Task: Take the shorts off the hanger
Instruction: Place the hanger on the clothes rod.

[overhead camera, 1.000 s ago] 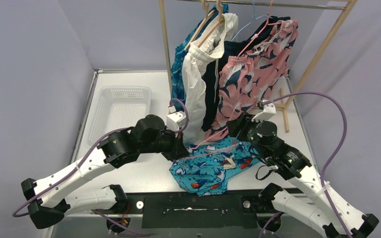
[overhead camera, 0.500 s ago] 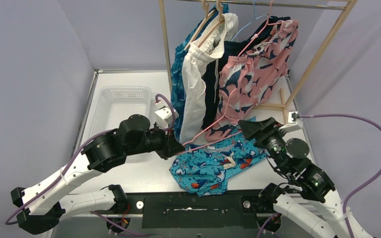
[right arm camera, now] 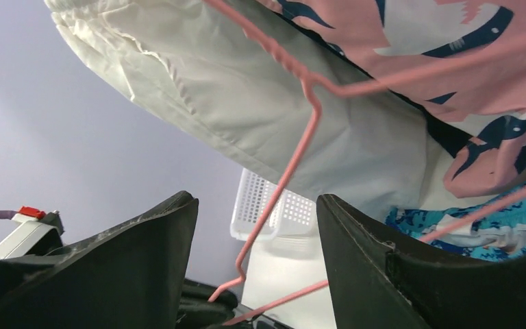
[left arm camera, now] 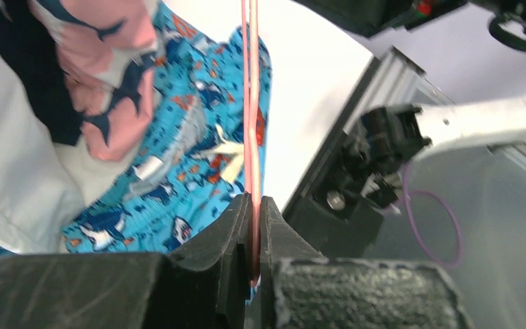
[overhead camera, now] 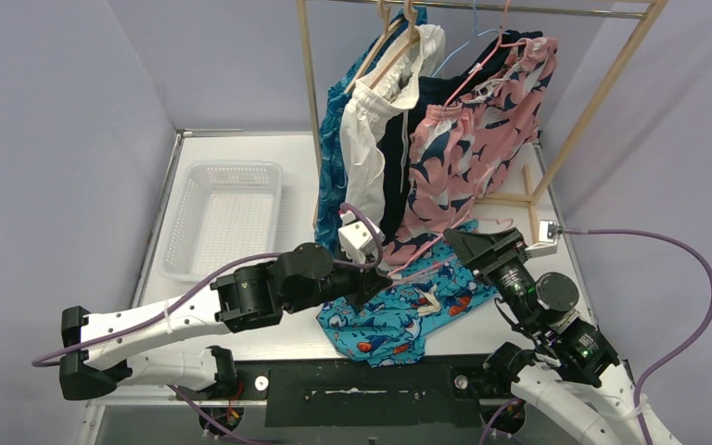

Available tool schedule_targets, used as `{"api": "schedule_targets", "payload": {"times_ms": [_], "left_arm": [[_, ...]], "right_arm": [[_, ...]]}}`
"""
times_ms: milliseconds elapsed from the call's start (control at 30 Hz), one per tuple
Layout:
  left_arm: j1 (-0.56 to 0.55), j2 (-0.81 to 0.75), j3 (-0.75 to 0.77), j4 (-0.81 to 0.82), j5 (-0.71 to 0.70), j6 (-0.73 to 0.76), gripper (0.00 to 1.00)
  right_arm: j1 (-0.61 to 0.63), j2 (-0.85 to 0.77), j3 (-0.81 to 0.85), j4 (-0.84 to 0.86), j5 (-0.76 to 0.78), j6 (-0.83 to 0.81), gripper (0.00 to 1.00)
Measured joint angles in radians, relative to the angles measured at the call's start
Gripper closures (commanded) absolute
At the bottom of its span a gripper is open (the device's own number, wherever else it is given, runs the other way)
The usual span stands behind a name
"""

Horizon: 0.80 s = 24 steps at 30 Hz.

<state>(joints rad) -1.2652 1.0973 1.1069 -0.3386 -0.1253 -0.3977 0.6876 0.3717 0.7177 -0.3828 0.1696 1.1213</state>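
The right pincer (right arm camera: 257, 205) held its two black fingers apart along the bottom of the frame, with a pink wire hanger (right arm camera: 294, 164) dropping into the gap between them. White shorts (right arm camera: 246, 116) filled the upper middle, pink-and-navy shorts (right arm camera: 466, 41) the upper right and teal shorts (right arm camera: 479, 229) the lower right. A white basket (right arm camera: 289, 221) showed at lower centre.

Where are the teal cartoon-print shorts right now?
Top view: the teal cartoon-print shorts lie on the table near its front edge, right of centre, between the left gripper and right gripper, in front of the pink shark-print shorts.
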Motion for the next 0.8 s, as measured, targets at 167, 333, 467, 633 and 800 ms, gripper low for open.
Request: {"api": "schedule_targets", "payload": {"times_ms": [167,333,467,633,800], "left_arm": [[-0.033,0.013,-0.026,0.138,-0.171,0.044,1.00],[-0.059,0.059,-0.022,0.251,-0.252,0.084,1.00],[-0.063,0.110,-0.013,0.263,-0.303,0.106,1.00],[-0.078,0.142,-0.010,0.287,-0.314,0.119,1.00],[-0.084,0.145,-0.006,0.310,-0.329,0.122,1.00]], "right_arm": [[0.000,0.016,-0.013,0.065,-0.045,0.048,0.38],[0.000,0.080,-0.079,0.164,-0.134,0.108,0.46],[0.002,0.127,-0.124,0.241,-0.167,0.140,0.50],[0.020,0.137,-0.130,0.301,-0.175,0.149,0.62],[0.029,0.160,-0.130,0.346,-0.182,0.156,0.61]]}}
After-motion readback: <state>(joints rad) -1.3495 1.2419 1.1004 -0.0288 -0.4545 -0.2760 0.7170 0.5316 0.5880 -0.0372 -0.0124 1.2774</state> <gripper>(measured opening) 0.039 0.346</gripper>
